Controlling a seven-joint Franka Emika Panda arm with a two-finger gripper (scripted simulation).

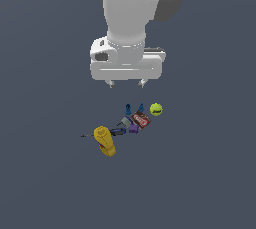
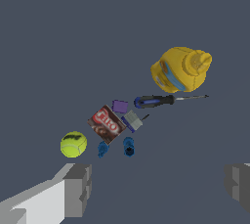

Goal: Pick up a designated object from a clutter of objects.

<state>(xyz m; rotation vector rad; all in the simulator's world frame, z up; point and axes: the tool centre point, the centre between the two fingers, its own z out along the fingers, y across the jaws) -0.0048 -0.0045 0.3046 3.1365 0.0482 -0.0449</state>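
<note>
The clutter of objects lies in a small heap on the dark floor. In it are a yellow bottle, a yellow-green ball, a red-brown packet, a purple cube and a grey block. The designated object is the tiny dark-blue cone-like piece beside the ball. A blue pawn-like piece stands close to it. My gripper hangs open above the two blue pieces, holding nothing.
A blue-handled screwdriver lies between the bottle and the purple cube, its thin shaft pointing away from the heap. The flat dark floor surrounds the heap.
</note>
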